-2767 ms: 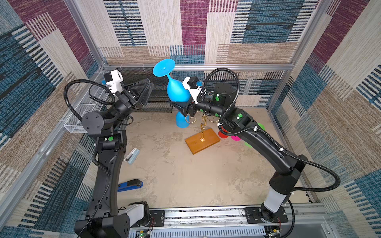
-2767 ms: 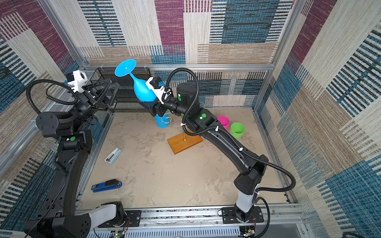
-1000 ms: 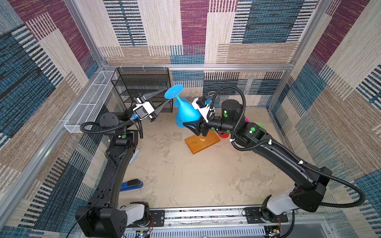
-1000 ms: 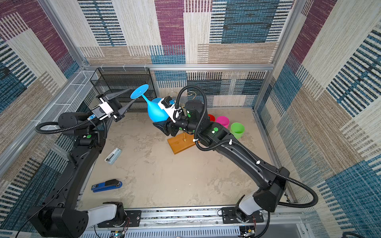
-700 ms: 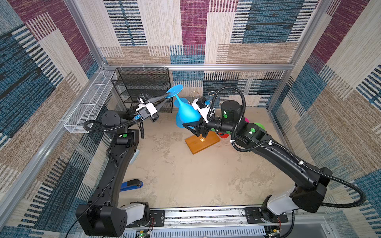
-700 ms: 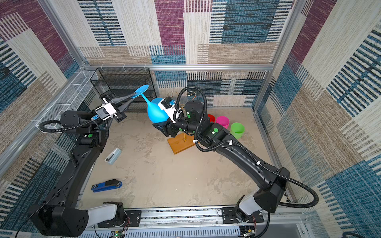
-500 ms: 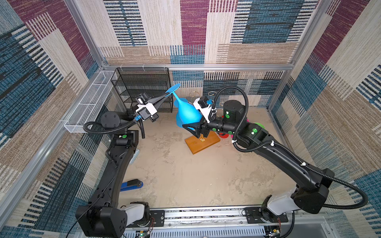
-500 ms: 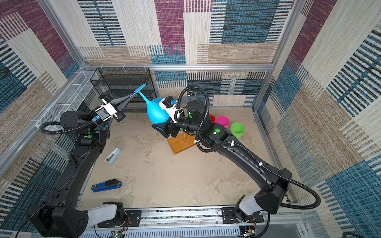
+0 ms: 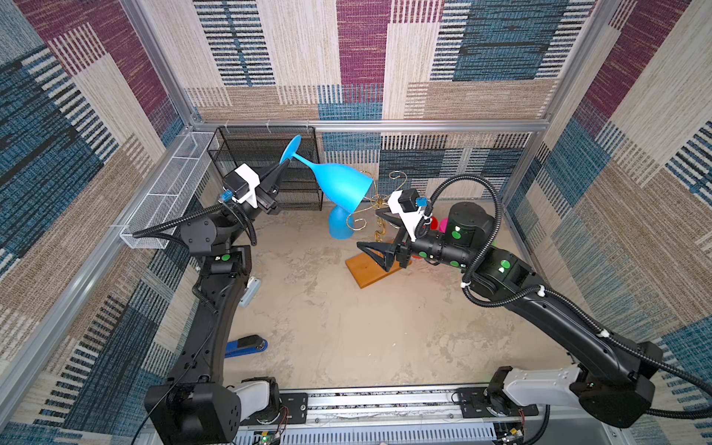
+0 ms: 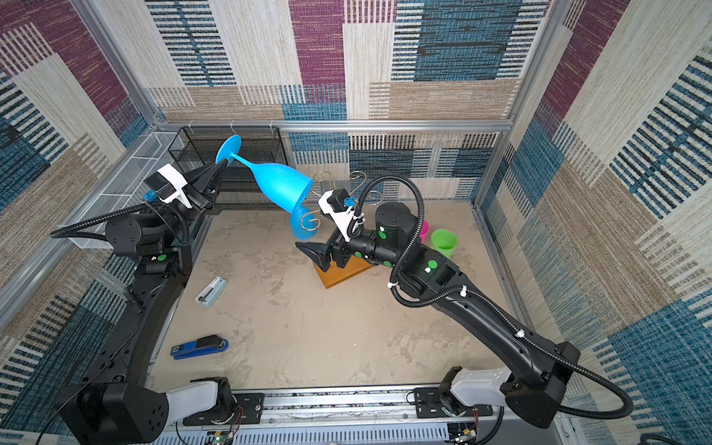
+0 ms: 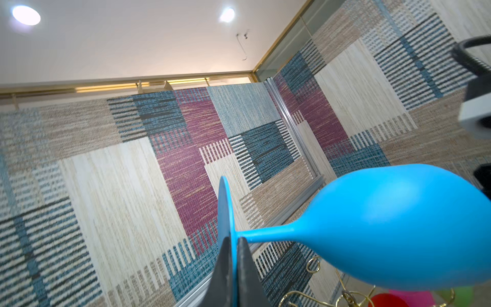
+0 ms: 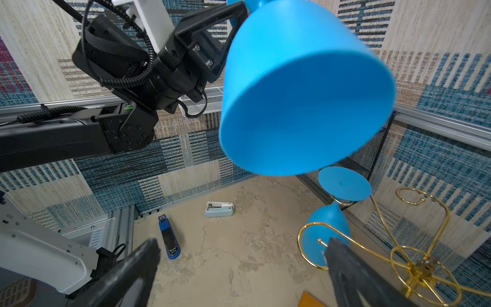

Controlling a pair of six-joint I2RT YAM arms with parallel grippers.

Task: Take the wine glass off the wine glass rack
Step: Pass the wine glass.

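Observation:
A blue wine glass (image 9: pixel 339 185) hangs tilted in the air, bowl mouth facing down toward the right arm. My left gripper (image 9: pixel 285 165) is shut on the rim of its foot disc, seen edge-on between the fingers in the left wrist view (image 11: pixel 233 244). My right gripper (image 9: pixel 371 229) stands wide open below the bowl (image 12: pixel 305 93), touching nothing. The wine glass rack (image 9: pixel 379 200), gold scroll wire on an orange wooden base (image 9: pixel 362 273), stands just behind my right gripper. A second blue glass (image 12: pixel 328 228) hangs upside down on one of its arms.
A black mesh shelf (image 9: pixel 250 154) and a white wire basket (image 9: pixel 165 192) stand at the back left. A blue stapler (image 9: pixel 246 345) and a pale stapler (image 10: pixel 211 293) lie near the left arm. Green (image 10: pixel 443 240) and pink (image 10: pixel 424 231) cups sit behind the right arm.
My left gripper has shut on the glass's foot. My right gripper has opened, let go of the bowl and drawn back down toward the rack.

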